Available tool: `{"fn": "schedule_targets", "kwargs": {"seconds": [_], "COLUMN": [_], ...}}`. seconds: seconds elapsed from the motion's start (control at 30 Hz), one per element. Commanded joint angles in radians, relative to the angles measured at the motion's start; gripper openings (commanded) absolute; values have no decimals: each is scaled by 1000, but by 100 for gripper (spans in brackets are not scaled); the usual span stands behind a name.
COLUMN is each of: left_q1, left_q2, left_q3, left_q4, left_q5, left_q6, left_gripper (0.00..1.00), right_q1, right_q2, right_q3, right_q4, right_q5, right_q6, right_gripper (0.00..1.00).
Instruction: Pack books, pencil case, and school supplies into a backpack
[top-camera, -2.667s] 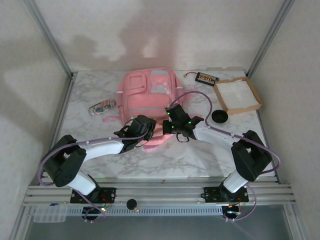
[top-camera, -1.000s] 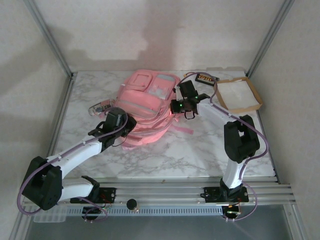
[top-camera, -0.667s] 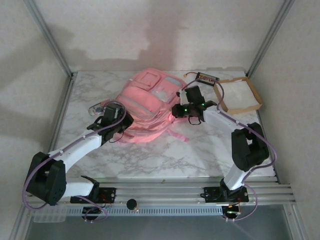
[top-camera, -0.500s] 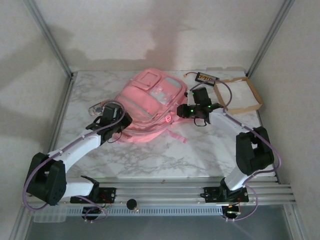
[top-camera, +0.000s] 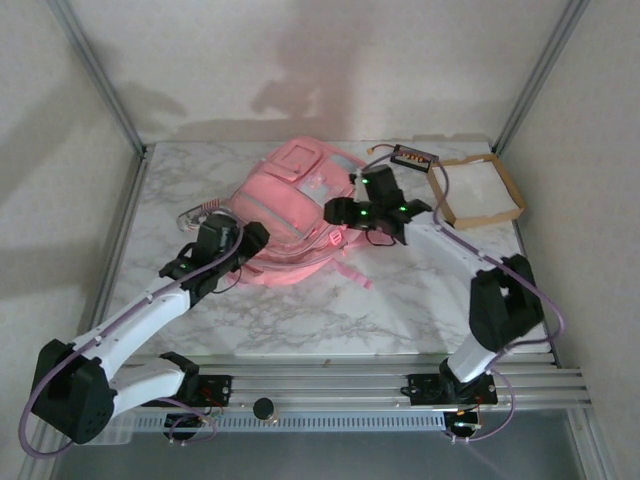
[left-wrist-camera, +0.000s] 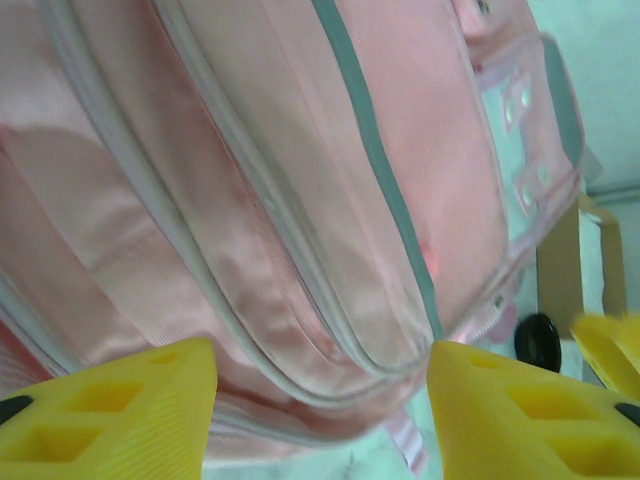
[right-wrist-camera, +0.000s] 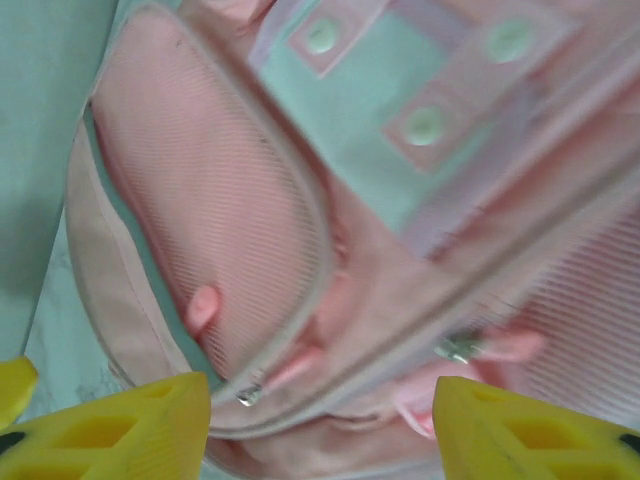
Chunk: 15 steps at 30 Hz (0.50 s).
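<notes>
Backpack (top-camera: 290, 205) lies slumped on the marble counter (top-camera: 400, 300); the left pincer (left-wrist-camera: 320, 350) and right pincer (right-wrist-camera: 322, 385) flank it, jaws spread wide, gripping nothing.

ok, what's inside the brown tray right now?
The tray shows its white lining, and I can see nothing lying on it. Its left edge and near-left corner are covered by the right arm and its cable, so that part can't be checked.

Pink backpack (top-camera: 285, 205) with a pale grey-blue patch (right-wrist-camera: 372, 88); white table (top-camera: 400, 305), grey marble veining.
</notes>
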Motion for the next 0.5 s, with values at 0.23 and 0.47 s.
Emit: {"fn": "schedule_targets", "kwargs": {"seconds": [0.23,0.47], "left_q1": [-59,-31], "left_q2": [78,129], "left_q3": [16,49], "left_q4": [31,26], "left_q5": [-79,-103], "left_q6": [-32,4], "left_gripper": [58,58], "right_q1": [52,52], "right_q2": [246,318], "right_q3": [308,372], "right_q4": [-163,-204], "right_q5": [123,133], "right_q6": [-11,-33], "right_gripper": [55,56]}}
